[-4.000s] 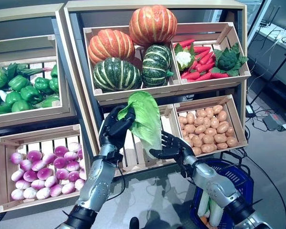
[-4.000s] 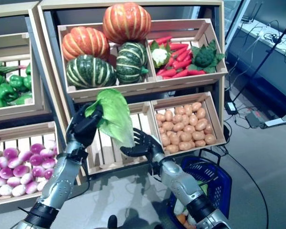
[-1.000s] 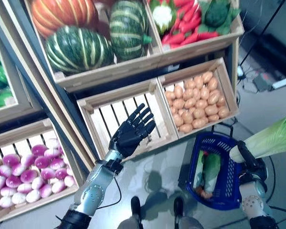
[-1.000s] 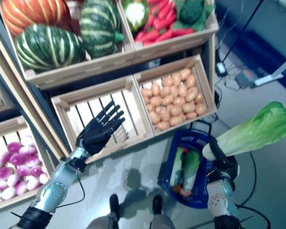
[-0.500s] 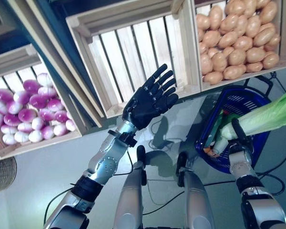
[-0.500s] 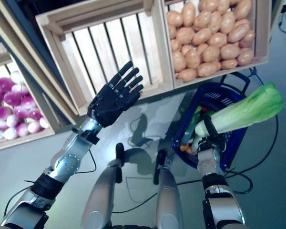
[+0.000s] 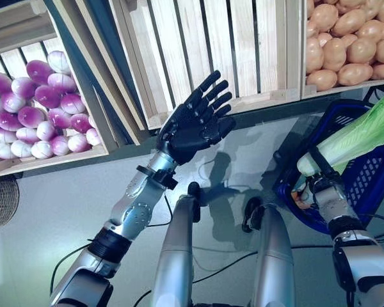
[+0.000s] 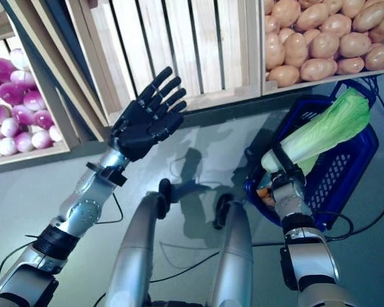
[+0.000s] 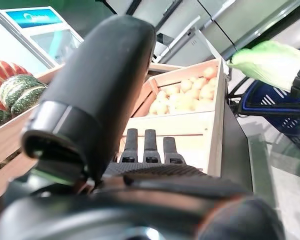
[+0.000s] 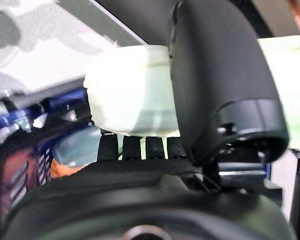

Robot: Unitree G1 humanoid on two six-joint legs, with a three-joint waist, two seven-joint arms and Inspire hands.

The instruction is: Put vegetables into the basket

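Wooden crates, biggest first: a slatted crate (image 7: 230,45) with bare slats in the middle, a crate of potatoes (image 7: 345,38) to its right, a crate of purple-white turnips (image 7: 32,109) to its left, and the blue basket (image 8: 345,166) sits on the floor below the potatoes. Right hand (image 8: 283,182) is wrapped round the white stem end of the cabbage (image 8: 320,131), which lies tilted above the basket; something orange shows inside, probably a carrot. Left hand (image 7: 191,125) is spread flat, holding nothing, before the slatted crate.
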